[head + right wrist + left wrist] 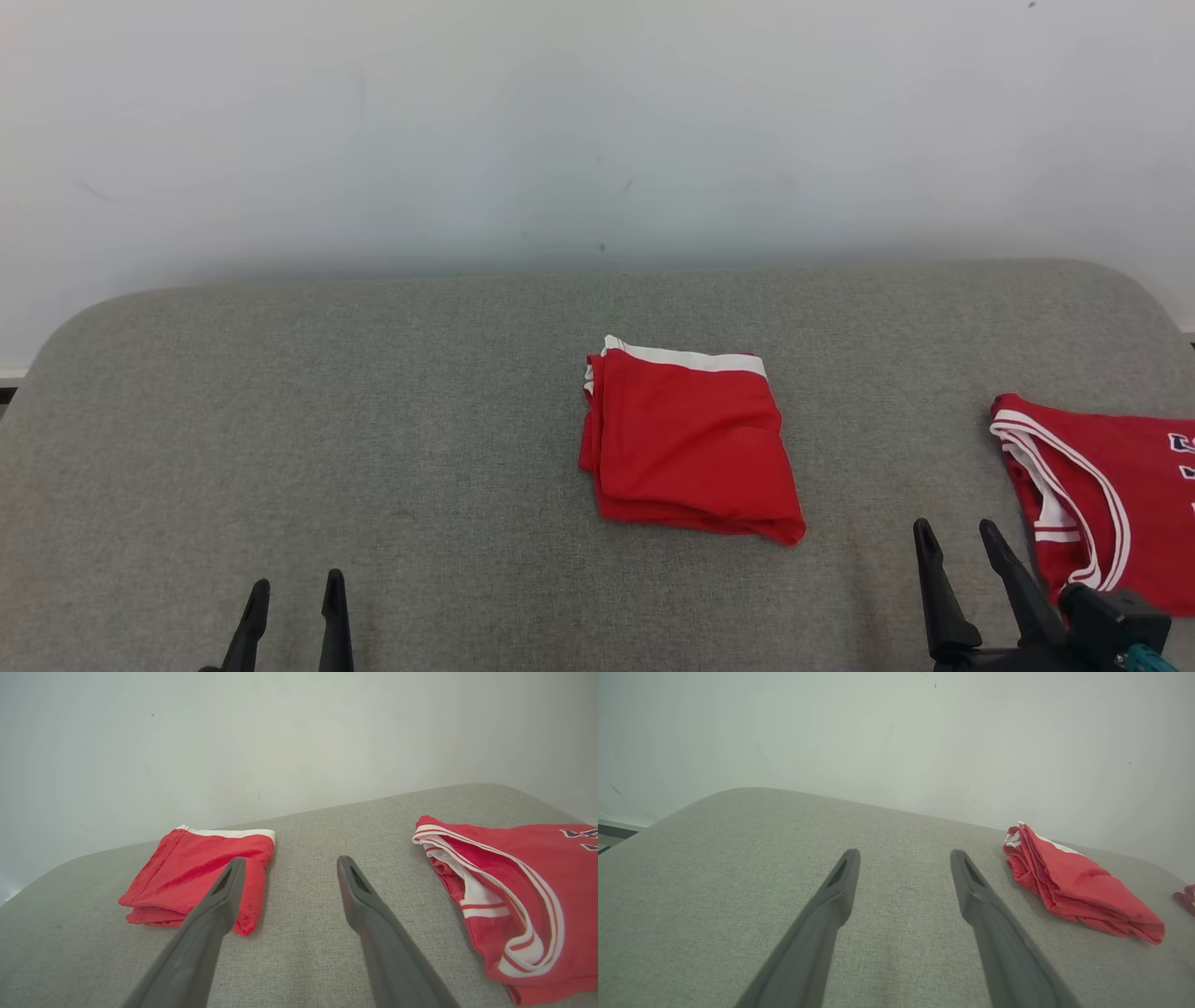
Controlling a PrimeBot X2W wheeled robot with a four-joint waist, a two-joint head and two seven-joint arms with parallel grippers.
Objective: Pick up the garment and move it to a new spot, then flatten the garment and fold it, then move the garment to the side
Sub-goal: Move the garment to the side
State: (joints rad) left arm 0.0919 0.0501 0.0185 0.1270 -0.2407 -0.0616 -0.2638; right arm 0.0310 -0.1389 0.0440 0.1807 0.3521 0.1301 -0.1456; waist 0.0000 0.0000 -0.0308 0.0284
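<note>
The head camera looks forward and down from high over the grey cushion [373,420] toward the pale wall [560,112]. Both wrist cameras sit low, near the cushion, looking along the left gripper [904,853] and right gripper [290,858] at that wall. All three share the folded red garment [691,448] (head and right wrist views also share the red jersey [1111,495]).

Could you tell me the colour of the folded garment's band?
The band is white, on the red folded garment; clearest in head view.
</note>
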